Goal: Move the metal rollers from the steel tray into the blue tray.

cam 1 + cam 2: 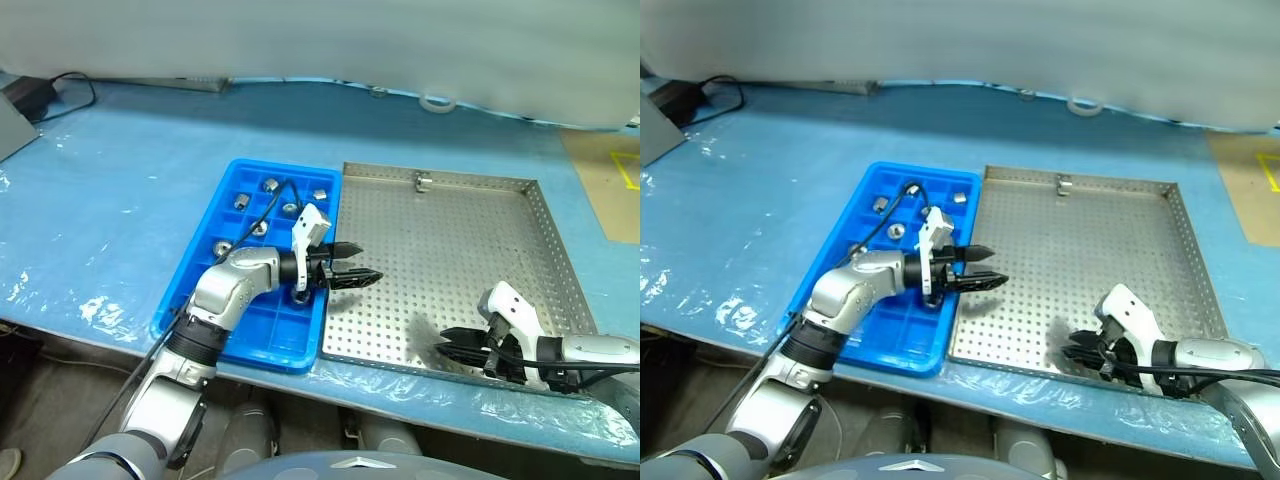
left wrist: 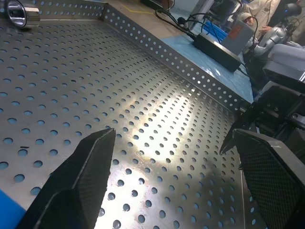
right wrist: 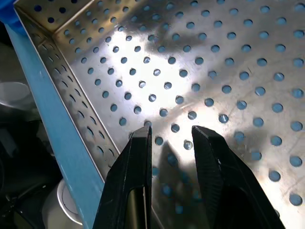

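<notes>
Left gripper (image 1: 362, 277) open, empty, over steel tray (image 1: 560, 250). Right gripper (image 1: 450, 343) partly open, empty, at tray's 5 o'clock. One roller (image 1: 424, 183) at 12 o'clock.

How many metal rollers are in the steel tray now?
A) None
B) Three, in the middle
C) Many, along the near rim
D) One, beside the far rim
D: a single metal roller sits against the far rim of the steel tray; the rest of its floor is bare.

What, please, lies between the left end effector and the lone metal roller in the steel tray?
Only bare perforated steel tray floor, seen in the left eye view.
</notes>
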{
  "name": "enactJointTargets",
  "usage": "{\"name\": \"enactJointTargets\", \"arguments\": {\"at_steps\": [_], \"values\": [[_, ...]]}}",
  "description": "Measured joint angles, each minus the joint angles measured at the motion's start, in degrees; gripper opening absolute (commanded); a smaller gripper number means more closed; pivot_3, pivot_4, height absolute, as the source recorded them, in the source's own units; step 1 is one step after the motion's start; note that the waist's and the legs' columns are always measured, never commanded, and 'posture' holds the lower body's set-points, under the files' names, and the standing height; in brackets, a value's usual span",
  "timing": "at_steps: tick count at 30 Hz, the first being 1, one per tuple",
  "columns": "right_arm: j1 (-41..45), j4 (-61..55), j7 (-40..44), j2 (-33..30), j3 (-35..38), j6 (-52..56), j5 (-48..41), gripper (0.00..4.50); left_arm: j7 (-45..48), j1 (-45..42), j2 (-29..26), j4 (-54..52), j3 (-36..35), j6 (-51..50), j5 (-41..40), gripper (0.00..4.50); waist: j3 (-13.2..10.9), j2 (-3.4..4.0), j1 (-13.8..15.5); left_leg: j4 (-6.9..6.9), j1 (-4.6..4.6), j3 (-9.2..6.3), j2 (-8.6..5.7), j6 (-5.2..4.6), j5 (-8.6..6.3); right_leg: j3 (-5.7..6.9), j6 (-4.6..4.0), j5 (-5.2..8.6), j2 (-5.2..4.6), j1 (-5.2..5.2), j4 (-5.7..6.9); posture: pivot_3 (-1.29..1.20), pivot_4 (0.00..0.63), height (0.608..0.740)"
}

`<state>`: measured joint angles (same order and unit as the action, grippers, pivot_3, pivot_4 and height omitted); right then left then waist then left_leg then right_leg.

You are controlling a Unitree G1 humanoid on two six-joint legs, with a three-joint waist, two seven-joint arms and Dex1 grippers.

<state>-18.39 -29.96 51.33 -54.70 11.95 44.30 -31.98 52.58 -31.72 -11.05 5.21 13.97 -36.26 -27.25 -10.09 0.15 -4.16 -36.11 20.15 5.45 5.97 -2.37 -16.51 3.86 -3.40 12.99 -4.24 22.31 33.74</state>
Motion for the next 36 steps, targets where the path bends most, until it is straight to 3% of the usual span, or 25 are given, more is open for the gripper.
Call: {"name": "enactJointTargets", "arguments": {"at_steps": [17,25,36], "values": [[-6.18,13.62,18.45,-6.95,-0.92,-19.83,4.81,1.33,0.15,0.57,-1.25,-0.79,-0.61,0.15,0.57,4.17,0.16,0.25,2.05,0.05,0.13,0.01,0.01,-0.48,-0.28,0.02,0.07,0.54,-0.08,-0.01,0.12,-0.41,0.150,0.740],[-1.70,5.01,14.74,-7.11,-4.82,-9.16,4.42,1.33,-0.13,0.45,-0.49,-0.33,-0.75,0.23,0.95,4.17,0.25,0.34,1.92,0.17,0.05,-0.01,0.07,-0.48,-0.28,0.06,0.15,0.79,-0.05,-0.01,0.34,-0.43,0.150,0.740],[-5.44,1.79,14.68,-7.46,-3.69,-7.28,3.41,1.33,0.88,-0.69,-0.07,1.02,-0.72,0.79,1.17,4.17,0.37,0.35,2.06,0.37,0.08,0.02,0.11,-0.53,-0.31,-0.22,0.16,2.30,-0.04,-0.04,1.61,-0.44,0.150,0.740]]}}
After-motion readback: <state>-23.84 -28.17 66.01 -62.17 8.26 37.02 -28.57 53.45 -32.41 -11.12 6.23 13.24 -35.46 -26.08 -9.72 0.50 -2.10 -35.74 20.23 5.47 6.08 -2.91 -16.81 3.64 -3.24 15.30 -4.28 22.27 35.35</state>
